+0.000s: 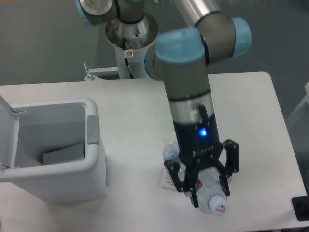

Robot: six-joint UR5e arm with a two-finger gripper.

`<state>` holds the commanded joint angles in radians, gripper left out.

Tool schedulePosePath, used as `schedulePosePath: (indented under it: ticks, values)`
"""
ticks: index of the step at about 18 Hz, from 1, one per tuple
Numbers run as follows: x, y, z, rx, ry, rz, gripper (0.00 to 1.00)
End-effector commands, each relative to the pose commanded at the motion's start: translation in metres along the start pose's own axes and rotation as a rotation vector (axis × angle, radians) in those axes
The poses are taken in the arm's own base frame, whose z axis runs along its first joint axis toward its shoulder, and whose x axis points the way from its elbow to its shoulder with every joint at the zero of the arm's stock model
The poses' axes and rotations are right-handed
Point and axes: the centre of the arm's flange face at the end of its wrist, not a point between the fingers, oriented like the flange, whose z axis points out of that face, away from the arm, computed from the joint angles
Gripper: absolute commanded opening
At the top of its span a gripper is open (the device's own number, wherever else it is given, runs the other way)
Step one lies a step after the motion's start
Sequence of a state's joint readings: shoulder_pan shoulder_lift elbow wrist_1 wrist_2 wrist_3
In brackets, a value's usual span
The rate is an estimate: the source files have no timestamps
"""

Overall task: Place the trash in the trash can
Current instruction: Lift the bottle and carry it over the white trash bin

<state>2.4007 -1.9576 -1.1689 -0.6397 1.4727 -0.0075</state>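
The gripper (pixel 211 191) is clamped around a crushed clear water bottle (pixel 212 202), whose capped end with a red-marked label pokes out just below the fingertips. The arm stands raised above the white table (pixel 241 111), so the bottle appears to be off the surface, though the contact point under it is hidden by the fingers.

Directly behind and beneath the gripper, mostly covered by the wrist, lies the crinkled plastic bag (pixel 169 180); only a pale corner shows to the gripper's left, beside the bottle's other end. The open white trash can (pixel 94 159) sits well to the left of the gripper, its lid (pixel 7 130) tilted back, with something flat and greenish already lying inside.

The bottle is likely very light but springy and slick: thin crushed plastic gives under pressure and can squirt out of a two-finger pinch. A hold across the firmer neck or a creased ridge should be safer than the smooth belly. The bag will be limp and thin, probably needing a pinch on a raised wrinkle rather than its flat face.
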Motion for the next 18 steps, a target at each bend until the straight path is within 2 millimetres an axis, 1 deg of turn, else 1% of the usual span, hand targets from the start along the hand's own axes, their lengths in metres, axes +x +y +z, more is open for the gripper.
schedulePosePath:
  ticks: [1,3,4,5,6,9,10,11,12,14,16,17,18]
  values:
    - [0.013,-0.003,-0.012,0.014,0.018,0.006,0.66]
    - [0.052,0.002,-0.03,0.02,0.064,0.028,0.66]
    - [0.057,0.0,-0.042,0.031,0.071,0.024,0.66]
    - [0.066,0.0,-0.048,0.036,0.081,0.019,0.66]
    - [0.071,-0.005,-0.06,0.053,0.089,0.017,0.66]
    - [0.104,-0.003,-0.072,0.061,0.131,0.036,0.66]
    - [0.123,0.005,-0.073,0.048,0.155,0.046,0.66]
    - [0.138,0.014,-0.074,0.033,0.173,0.048,0.66]
    - [0.146,0.02,-0.072,0.021,0.182,0.032,0.67]
    - [0.174,0.035,-0.073,-0.01,0.219,0.0,0.68]
    - [0.182,0.058,-0.064,-0.055,0.222,0.002,0.68]
    - [0.194,0.068,-0.066,-0.072,0.237,0.014,0.68]
    - [0.207,0.074,-0.07,-0.078,0.255,0.027,0.68]
